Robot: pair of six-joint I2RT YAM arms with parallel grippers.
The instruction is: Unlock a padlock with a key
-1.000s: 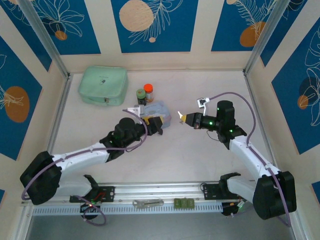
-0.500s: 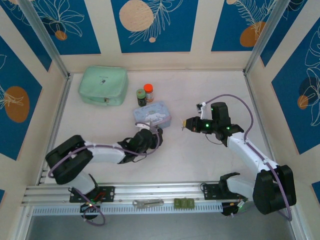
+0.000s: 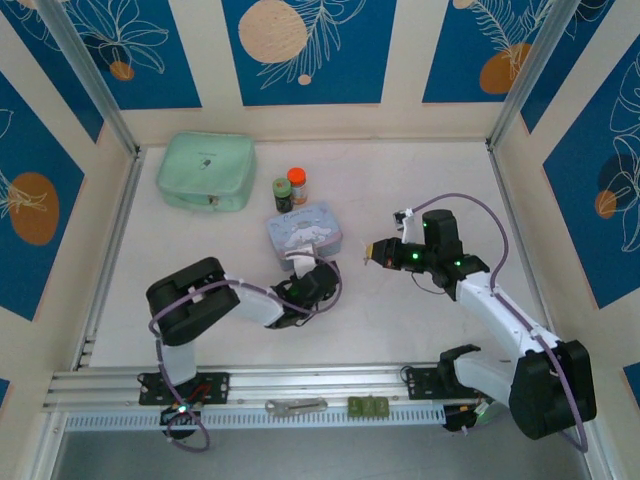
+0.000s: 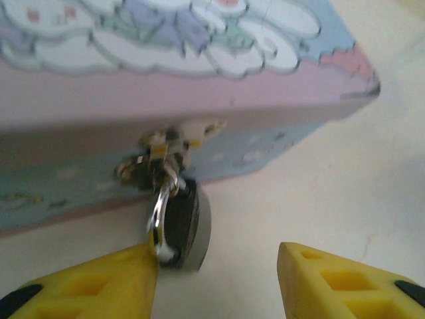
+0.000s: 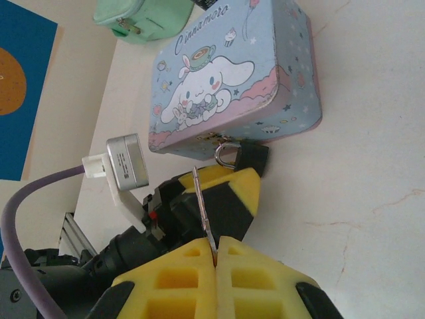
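Your left gripper (image 4: 219,266) sits at the front wall of the cartoon tin (image 4: 166,86), jaws spread wide, one finger (image 4: 113,279) against the padlock (image 4: 187,226). Its wrist view shows you the shackle hooked through the tin's latch, with the body hanging just below. Right of the tin, your right gripper (image 5: 216,249) is pinched tight on the key (image 5: 202,203), blade aimed toward the tin. From overhead the key is too small to tell.

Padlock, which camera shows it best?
Left wrist view: the padlock hangs close-up from the tin, just inside the open left hand. The right wrist view shows it smaller, beyond the key; from the top, too small to tell.
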